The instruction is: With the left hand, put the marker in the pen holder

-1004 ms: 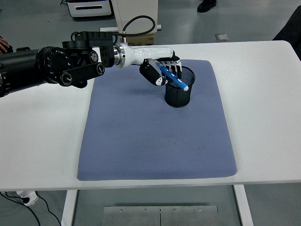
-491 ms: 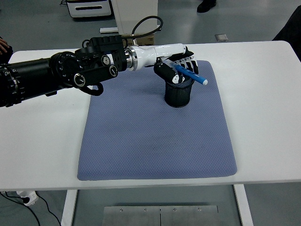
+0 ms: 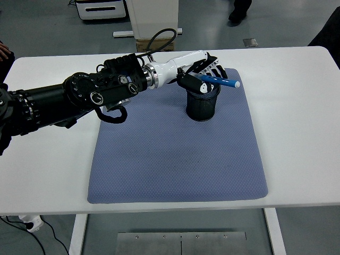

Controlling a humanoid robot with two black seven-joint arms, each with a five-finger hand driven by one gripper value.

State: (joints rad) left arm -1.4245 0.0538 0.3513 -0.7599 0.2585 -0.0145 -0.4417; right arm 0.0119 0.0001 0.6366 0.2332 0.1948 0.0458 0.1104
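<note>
Black arm (image 3: 69, 98), white forearm, looped cable (image 3: 159, 36)

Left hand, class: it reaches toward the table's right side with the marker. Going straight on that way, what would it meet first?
Probably nothing. The left hand holds the blue marker above the black mesh pen holder; beyond lie only blue mat and white table, though height is unclear.

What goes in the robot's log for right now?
left robot hand: holding blue marker | marker: nearly flat over black pen holder | not dropped in yet

Grey floor (image 3: 48, 32) behind the white table (image 3: 297, 106) (evenly lit).
</note>
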